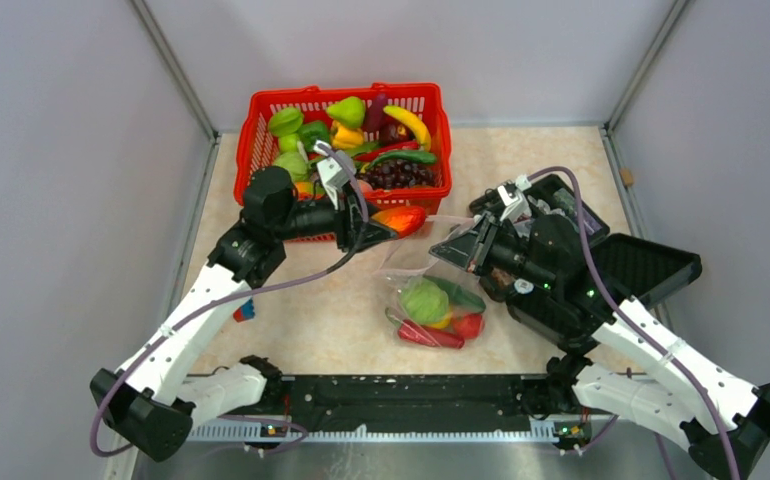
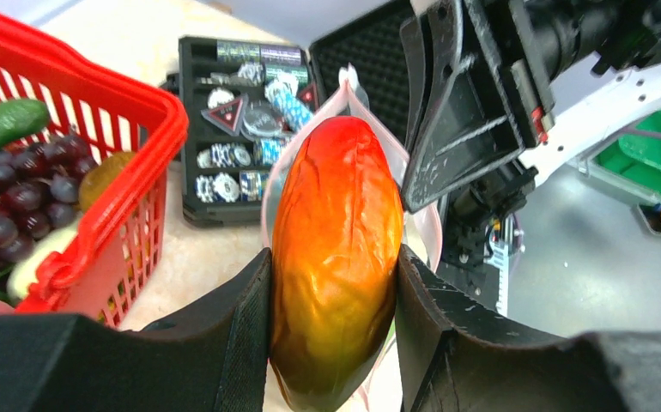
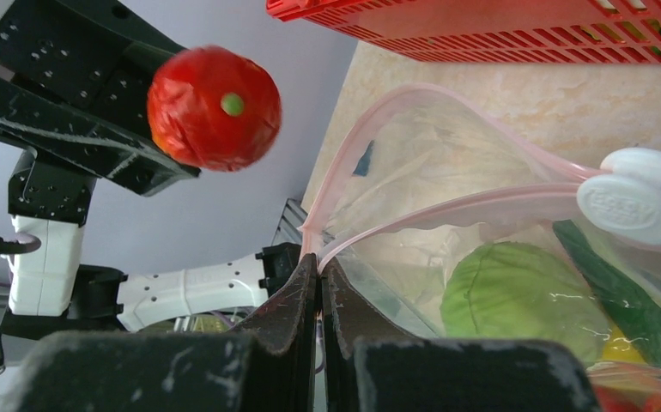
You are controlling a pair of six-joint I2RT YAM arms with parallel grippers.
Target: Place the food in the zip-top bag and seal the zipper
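Observation:
My left gripper (image 1: 374, 228) (image 2: 334, 287) is shut on a glossy orange-red toy fruit (image 1: 401, 218) (image 2: 336, 249) and holds it above the table in front of the open mouth of the zip-top bag (image 1: 431, 290) (image 3: 447, 172). My right gripper (image 1: 443, 250) (image 3: 319, 270) is shut on the bag's pinkish zipper strip (image 3: 396, 225) and holds the mouth up. A white slider (image 3: 634, 204) sits on the strip. Inside the bag lie a green cabbage (image 1: 424, 300) (image 3: 516, 300), a cucumber (image 1: 458, 294), a red tomato (image 1: 469, 325) and a red chili (image 1: 429, 335). The fruit's end shows in the right wrist view (image 3: 214, 107).
A red lattice basket (image 1: 261, 120) (image 2: 151, 154) with more toy food, including purple grapes (image 1: 398, 174), stands at the back behind my left gripper. An open black case (image 1: 651, 265) (image 2: 194, 103) of small items lies under and behind my right arm.

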